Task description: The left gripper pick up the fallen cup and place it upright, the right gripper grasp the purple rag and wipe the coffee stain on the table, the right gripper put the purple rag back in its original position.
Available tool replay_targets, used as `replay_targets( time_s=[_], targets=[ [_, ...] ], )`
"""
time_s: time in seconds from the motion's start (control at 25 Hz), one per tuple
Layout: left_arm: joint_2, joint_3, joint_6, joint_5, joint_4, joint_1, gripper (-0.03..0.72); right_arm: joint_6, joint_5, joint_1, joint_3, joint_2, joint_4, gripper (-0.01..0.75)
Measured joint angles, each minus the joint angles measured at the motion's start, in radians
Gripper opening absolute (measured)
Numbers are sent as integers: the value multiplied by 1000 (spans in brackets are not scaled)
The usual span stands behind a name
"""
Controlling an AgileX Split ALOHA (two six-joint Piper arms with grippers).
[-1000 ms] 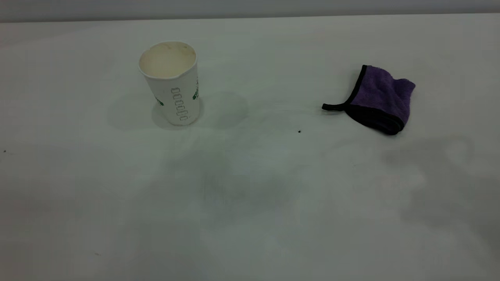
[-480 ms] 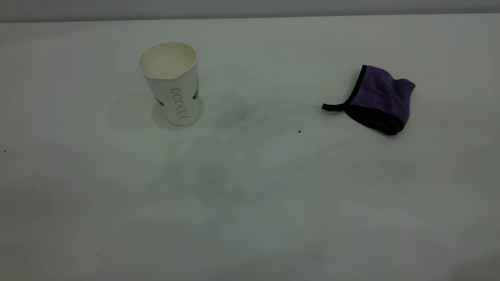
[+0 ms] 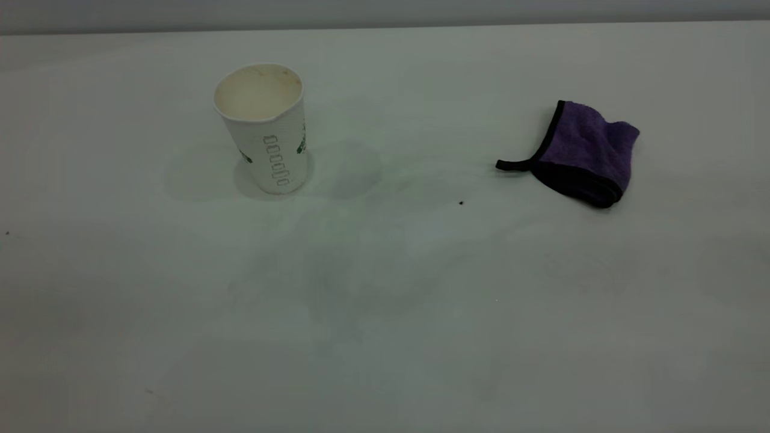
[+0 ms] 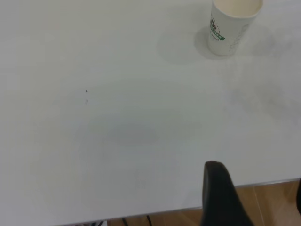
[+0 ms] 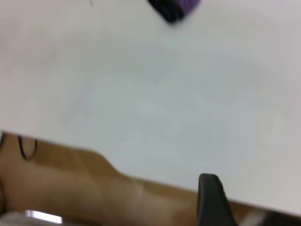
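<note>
White table (image 3: 385,337): the cup (image 3: 264,129) stands upright, light, crushable, best held mid-wall; the rag (image 3: 586,153) lies well apart, soft, pinchable anywhere. Both my grippers are part open.

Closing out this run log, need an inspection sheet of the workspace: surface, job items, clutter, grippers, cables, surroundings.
Surface: the table is white with faint grey smears; no coffee stain seen.
Job's things: the cup stands upright, mouth up, at the left; the purple rag lies crumpled at the right, apart from the cup.
Clutter: a tiny dark speck between cup and rag.
Grippers: neither shows in the exterior view; one black finger of the left gripper and one of the right gripper show in the wrist views, at the table edge.
Cables: a thin dark loop below the table edge.
Surroundings: wooden floor.
</note>
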Motion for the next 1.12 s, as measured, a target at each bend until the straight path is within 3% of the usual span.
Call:
replay_targets(
  time_s=[0.52, 1.12],
  targets=[
    [0, 0, 0, 0, 0, 0, 455, 0, 11, -35, 0, -270, 5, 480],
    [0, 0, 0, 0, 0, 0, 455, 0, 15, -38, 0, -281, 6, 480]
  ],
)
